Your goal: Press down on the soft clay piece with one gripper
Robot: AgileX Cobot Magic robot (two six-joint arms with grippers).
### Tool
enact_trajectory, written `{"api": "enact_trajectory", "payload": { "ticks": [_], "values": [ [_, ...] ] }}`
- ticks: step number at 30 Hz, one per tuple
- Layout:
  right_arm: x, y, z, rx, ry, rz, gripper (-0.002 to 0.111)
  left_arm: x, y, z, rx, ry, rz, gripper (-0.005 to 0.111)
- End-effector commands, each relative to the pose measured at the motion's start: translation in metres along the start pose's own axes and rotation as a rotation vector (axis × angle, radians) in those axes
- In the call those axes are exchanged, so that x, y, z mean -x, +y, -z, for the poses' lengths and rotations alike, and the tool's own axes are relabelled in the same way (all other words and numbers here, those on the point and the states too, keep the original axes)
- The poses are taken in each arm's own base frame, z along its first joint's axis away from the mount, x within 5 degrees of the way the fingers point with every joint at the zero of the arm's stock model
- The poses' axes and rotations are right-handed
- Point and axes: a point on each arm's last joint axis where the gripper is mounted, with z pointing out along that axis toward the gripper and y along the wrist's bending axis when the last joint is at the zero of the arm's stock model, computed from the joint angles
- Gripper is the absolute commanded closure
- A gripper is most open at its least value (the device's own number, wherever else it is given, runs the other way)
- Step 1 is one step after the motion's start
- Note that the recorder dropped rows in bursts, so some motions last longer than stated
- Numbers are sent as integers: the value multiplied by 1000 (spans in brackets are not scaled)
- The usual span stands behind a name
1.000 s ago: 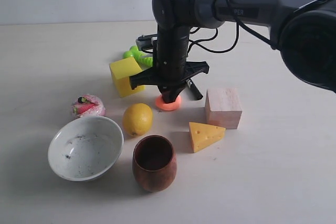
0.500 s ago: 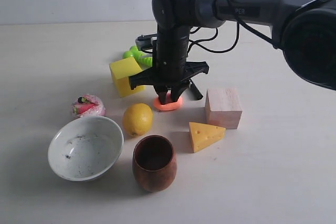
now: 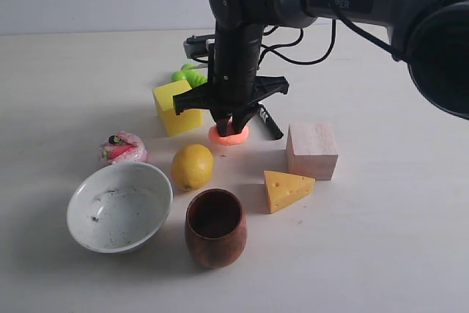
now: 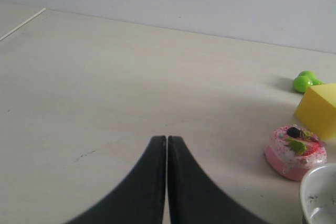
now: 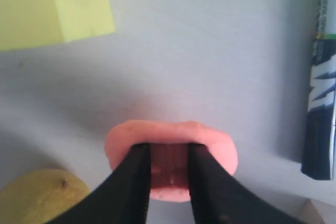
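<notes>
clay piece (image 3: 231,138) | directly under right gripper (image 3: 231,127) (touching, dented) | gripper narrowly parted

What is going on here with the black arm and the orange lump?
The right claw points straight down, its tips sunk into the soft clay piece. The clay is flattened and dented, and it lies between the yellow block and the marker. The left claw is shut and idle, away from it.
</notes>
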Motion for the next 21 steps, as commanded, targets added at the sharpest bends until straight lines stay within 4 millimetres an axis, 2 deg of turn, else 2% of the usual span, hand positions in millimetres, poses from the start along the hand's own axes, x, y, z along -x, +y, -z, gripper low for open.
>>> {"api": "enact_trajectory", "payload": {
  "ticks": [1,8,16,19,21],
  "values": [
    [0,-1,3,-6,-14,1,82,-1,0,0,-2,-6,0,103],
    [1,-1,3,-8,-19,-3,108,-1,0,0,-2,-6,0,103],
    [0,-2,-2,-13,-4,-4,108,-1,0,0,-2,-6,0,103],
    [0,-1,6,-10,-21,-2,108,-1,0,0,-2,-6,0,103],
    [0,-2,18,-22,-41,6,108,-1,0,0,-2,-6,0,103]
  ]
}}
